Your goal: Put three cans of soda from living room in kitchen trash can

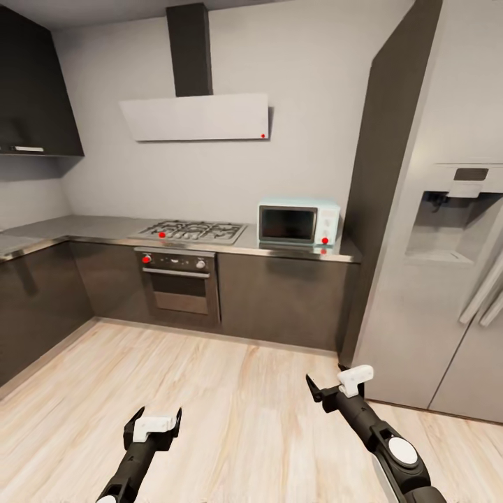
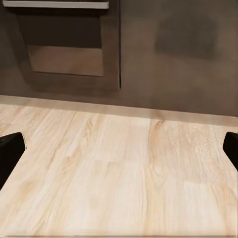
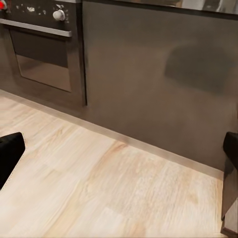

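Note:
I am in the kitchen, facing dark grey cabinets point(image 1: 286, 297). The cans of soda and the tash can are out of view. My left gripper point(image 1: 155, 427) hangs low over the wood floor point(image 1: 230, 412), open and empty. In the left wrist view its black fingertips point(image 2: 10, 154) stand wide apart over bare planks. My right gripper point(image 1: 334, 383) is open too and holds nothing, close to the fridge's lower corner. Its fingertips point(image 3: 10, 151) frame the cabinet base and the floor.
A gas hob point(image 1: 192, 230) sits on the counter above a built-in oven point(image 1: 178, 283), under a white hood point(image 1: 195, 117). A pale blue microwave point(image 1: 298, 222) stands to its right. A large silver fridge point(image 1: 447, 265) fills the right side. Cabinets run along the left wall point(image 1: 35, 300).

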